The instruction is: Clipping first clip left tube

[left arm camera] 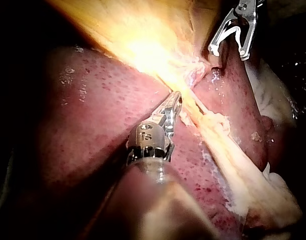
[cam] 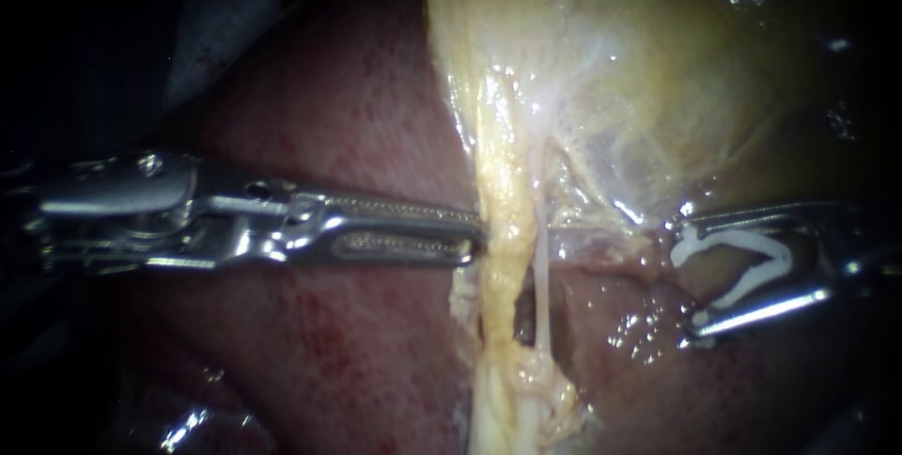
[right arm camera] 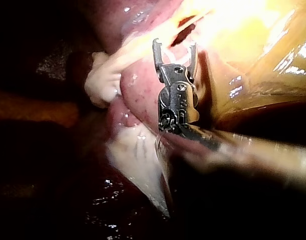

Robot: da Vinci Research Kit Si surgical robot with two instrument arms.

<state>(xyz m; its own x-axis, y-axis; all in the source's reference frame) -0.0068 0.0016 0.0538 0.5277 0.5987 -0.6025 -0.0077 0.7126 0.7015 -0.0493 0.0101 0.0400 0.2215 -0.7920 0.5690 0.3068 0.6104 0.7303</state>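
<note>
The left tube (cam: 498,229) is a thick yellow strand running down from the gallbladder (cam: 611,70). A thin pale tube (cam: 541,267) lies just to its right. My left instrument (cam: 477,232) comes in level from the left, its toothed jaws shut on the left edge of the yellow strand; in the left wrist view its jaws (left arm camera: 176,100) meet the same strand. My right instrument (cam: 688,276) stands to the right of both tubes and apart from them. Its jaws stand wide, with an open white clip (cam: 728,241) seated between them and touching both. The right wrist view shows these jaws (right arm camera: 175,50) short of the strand.
Dark red liver (cam: 357,342) lies under and to both sides of the tubes. Glistening membrane (cam: 601,182) spans from the gallbladder down to the right instrument. A lump of pale fatty tissue (cam: 526,389) sits at the strand's lower end.
</note>
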